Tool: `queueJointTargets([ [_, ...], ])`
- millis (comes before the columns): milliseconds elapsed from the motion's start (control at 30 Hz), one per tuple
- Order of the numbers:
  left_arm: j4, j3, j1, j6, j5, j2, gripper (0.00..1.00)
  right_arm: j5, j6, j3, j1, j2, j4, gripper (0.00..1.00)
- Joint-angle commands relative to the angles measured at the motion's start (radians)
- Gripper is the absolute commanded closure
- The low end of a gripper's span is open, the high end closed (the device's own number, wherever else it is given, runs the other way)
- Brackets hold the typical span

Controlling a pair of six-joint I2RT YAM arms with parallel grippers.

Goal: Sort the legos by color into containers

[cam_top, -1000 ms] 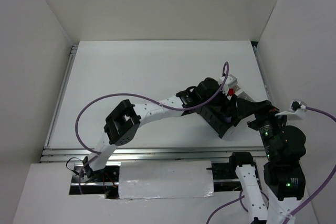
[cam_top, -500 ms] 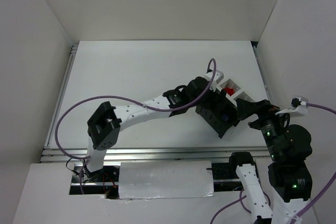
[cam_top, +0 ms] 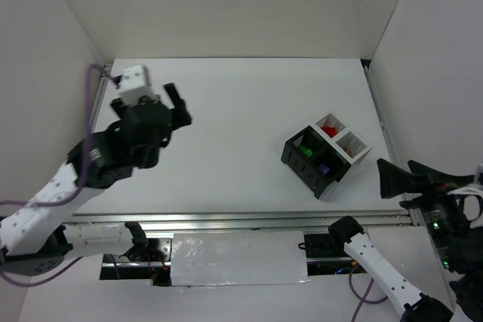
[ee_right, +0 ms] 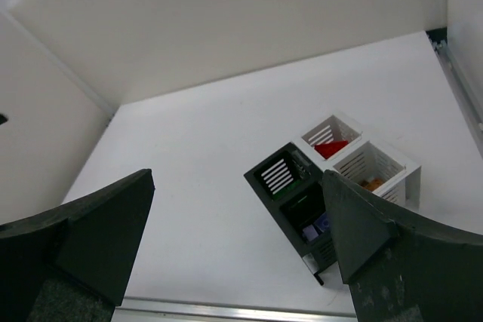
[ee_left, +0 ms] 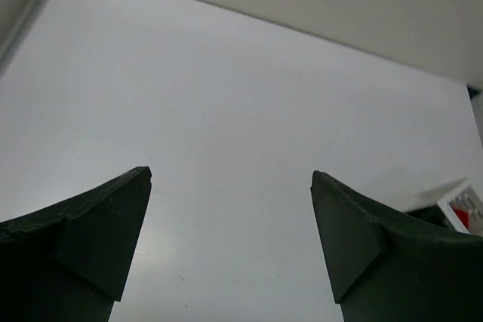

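Observation:
The containers (cam_top: 290,152) stand right of the table's middle, a joined block of two black cells and two white ones. Inside lie red legos (cam_top: 329,131), green legos (cam_top: 306,150), lavender legos (cam_top: 323,169) and a brown-orange one (ee_right: 371,183), each colour in its own cell. My left gripper (cam_top: 179,105) hangs open and empty over the far left of the table, well away from the block. My right gripper (cam_top: 396,176) is open and empty, near and to the right of the containers (ee_right: 260,179). In the left wrist view the fingers (ee_left: 113,216) frame bare table, and the containers (ee_left: 436,201) show at the right edge.
White walls enclose the table at the back and on both sides. A metal rail (cam_top: 241,220) runs along the near edge, and another rail (cam_top: 90,126) along the left edge. The left arm's purple cable (cam_top: 92,88) loops by the left wall.
My left arm has swung from over the containers to the far left of the table, and its gripper has opened. The right arm has drawn back to the near right.

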Motion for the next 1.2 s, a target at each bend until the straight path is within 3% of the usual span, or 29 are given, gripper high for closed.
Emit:
queueJointTargets([
  [0, -0.347, 0.028, -0.007, -0.199, -0.253, -0.134, 0.00, 0.065, -0.033, 0.100, 0.030, -0.024, -0.094, 0.00],
  [33, -0.457, 0.050, -0.007, -0.222, -0.269, -0.165, 0.01, 0.070, -0.029, 0.152, 0.033, -0.026, -0.125, 0.00],
  [133, -0.579, 0.071, 0.004, -0.249, -0.304, -0.266, 0.00, 0.084, -0.020, 0.264, 0.045, -0.032, -0.192, 0.00],
  [233, -0.580, 0.051, 0.083, -0.152, -0.280, -0.383, 0.01, 0.082, 0.008, 0.332, 0.057, -0.045, -0.240, 0.00],
  [500, -0.577, 0.013, 0.260, -0.005, -0.191, -0.504, 0.00, 0.025, 0.056, 0.320, 0.056, -0.073, -0.341, 0.00],
  [1167, -0.531, -0.014, 0.276, 0.011, -0.132, -0.559, 0.00, 0.078, 0.062, 0.263, 0.060, -0.111, -0.332, 0.00],
])
